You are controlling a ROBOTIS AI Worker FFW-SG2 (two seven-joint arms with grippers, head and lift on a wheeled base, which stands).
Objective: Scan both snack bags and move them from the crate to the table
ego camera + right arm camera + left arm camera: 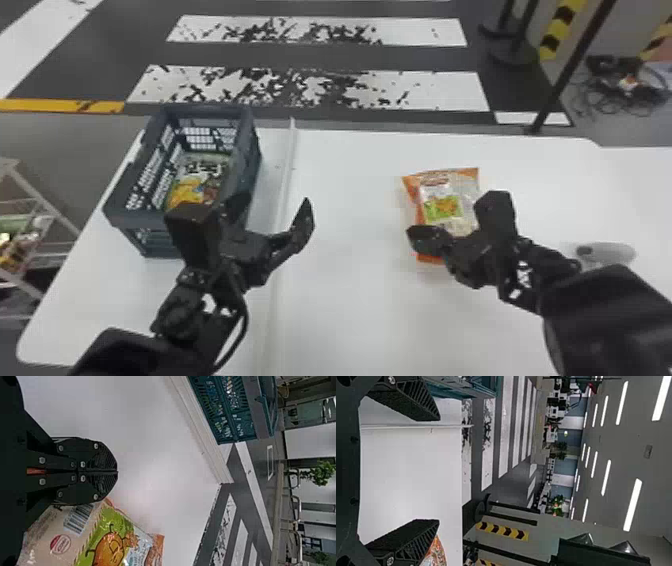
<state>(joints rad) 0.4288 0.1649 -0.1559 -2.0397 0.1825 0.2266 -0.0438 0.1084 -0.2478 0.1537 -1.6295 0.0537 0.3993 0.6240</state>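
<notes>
Beside the crate (pixel 131 216), near its inner side, the left end effector (pixel 275 200) hung with its fingers spread wide and nothing between them. That wide gap seemed meant for the yellow snack bag (pixel 200 184), which lay in the crate, to the left end effector's left and a little ahead; the tall walls would probably call for an approach from above.

Close by the orange snack bag (pixel 442 207), the right end effector (pixel 117 471) had its fingers pressed together, gripping nothing. The bag lay flat on the bench (pixel 350 310), partly under that end effector, its barcode (pixel 78 518) in plain sight, perhaps turned so for scanning. I took it for the one already moved out, leaving the other to come; whether it had been scanned I couldn't tell.

The bench was smooth and white, with a raised strip (pixel 286 175) running beneath the left end effector. To the right of the right one sat a pale oval thing (pixel 607 252) that I couldn't make out. Ahead of both, past the bench's far edge, stretched a floor (pixel 320 55) of broad, worn white stripes, with yellow-and-black posts (pixel 561 27) off to the right.
</notes>
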